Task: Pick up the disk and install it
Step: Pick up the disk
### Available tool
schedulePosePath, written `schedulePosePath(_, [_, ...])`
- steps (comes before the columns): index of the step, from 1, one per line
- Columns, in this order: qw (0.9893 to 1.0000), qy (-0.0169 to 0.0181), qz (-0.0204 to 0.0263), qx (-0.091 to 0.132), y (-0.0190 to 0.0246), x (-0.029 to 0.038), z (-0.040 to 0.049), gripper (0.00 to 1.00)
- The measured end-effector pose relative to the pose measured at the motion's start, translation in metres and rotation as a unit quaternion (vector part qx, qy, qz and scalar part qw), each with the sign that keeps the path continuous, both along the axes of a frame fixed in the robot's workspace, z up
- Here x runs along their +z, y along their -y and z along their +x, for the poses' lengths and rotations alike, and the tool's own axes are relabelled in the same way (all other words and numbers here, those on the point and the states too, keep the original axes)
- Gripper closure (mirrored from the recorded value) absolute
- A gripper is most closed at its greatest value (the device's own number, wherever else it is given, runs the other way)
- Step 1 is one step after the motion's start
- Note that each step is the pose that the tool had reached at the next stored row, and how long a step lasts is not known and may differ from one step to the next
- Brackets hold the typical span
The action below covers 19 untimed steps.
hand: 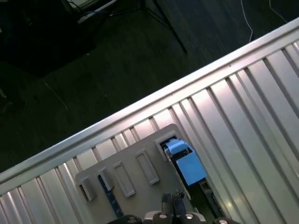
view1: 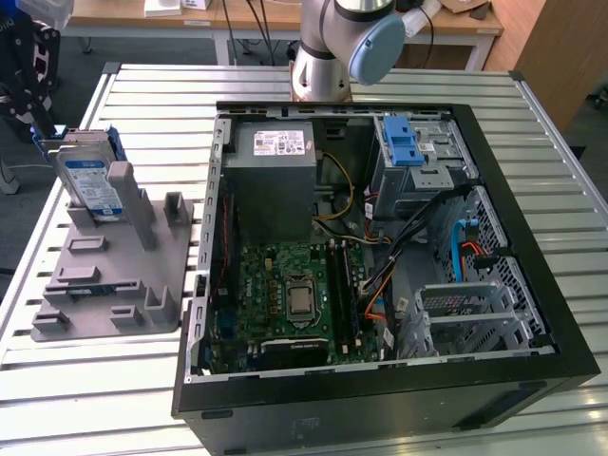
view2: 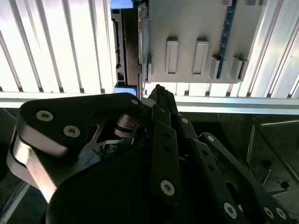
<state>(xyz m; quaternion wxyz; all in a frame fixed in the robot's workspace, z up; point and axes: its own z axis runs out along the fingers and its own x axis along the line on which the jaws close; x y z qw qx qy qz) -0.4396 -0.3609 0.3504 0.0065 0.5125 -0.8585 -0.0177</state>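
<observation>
Plainly labelled in white with a blue lower band, print too small to read, the disk [view1: 90, 180] stands on edge in the grey holder [view1: 104, 304] at the exterior view's left. In the first wrist view the gripper [hand: 171, 199], cut off by the frame, hangs near the disk's blue rail [hand: 187, 164] with its jaws clenched on nothing.

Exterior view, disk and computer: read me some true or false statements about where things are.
1. The disk stands upright in the grey fixture. True.
2. The disk already sits inside the computer case. False: it is outside, in the fixture.
3. The case is open, with the motherboard showing. True.
4. The fixture lies at the exterior view's right of the case. False: at its left.
5. The claw grips the disk. False: the claw holds nothing.
</observation>
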Motion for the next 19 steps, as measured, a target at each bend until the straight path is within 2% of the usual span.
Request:
schedulePosePath(4, [0.9995,0.0000,0.0000,0.033,-0.0004,-0.0001,0.0000,0.85])
schedulePosePath(8, [0.9994,0.0011,-0.0001,0.034,-0.0089,-0.0004,-0.0002,0.85])
schedulePosePath(10, [0.9993,0.0013,0.0000,0.038,-0.0110,-0.0008,-0.0004,0.85])
schedulePosePath(13, [0.9979,0.0012,0.0000,0.065,-0.0110,-0.0015,-0.0003,0.85])
schedulePosePath(15, [0.9965,0.0012,0.0000,0.083,-0.0110,-0.0021,-0.0004,0.85])
schedulePosePath(19, [0.9928,0.0012,0.0000,0.120,-0.0110,-0.0036,-0.0004,0.85])
